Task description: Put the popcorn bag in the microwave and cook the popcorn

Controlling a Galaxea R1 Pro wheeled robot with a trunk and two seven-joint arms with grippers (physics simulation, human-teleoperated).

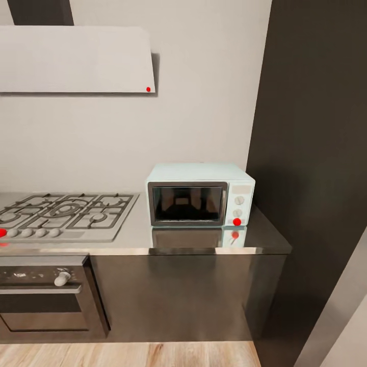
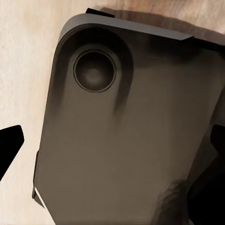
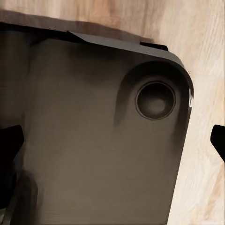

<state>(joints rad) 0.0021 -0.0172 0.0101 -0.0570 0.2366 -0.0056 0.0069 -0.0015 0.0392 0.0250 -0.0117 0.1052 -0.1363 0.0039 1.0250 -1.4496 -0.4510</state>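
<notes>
Just one microwave (image 1: 200, 194) with door closed on grey countertop (image 1: 204, 239), beside one hob (image 1: 63, 214), both pincers apparently spread

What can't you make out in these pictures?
- Microwave inside: head view, dark reflective door glass hides it.
- Stove and oven: head view, cut off by the left edge.
- Left fingers and right fingers: wrist views, only dark tips at the picture edges.
</notes>
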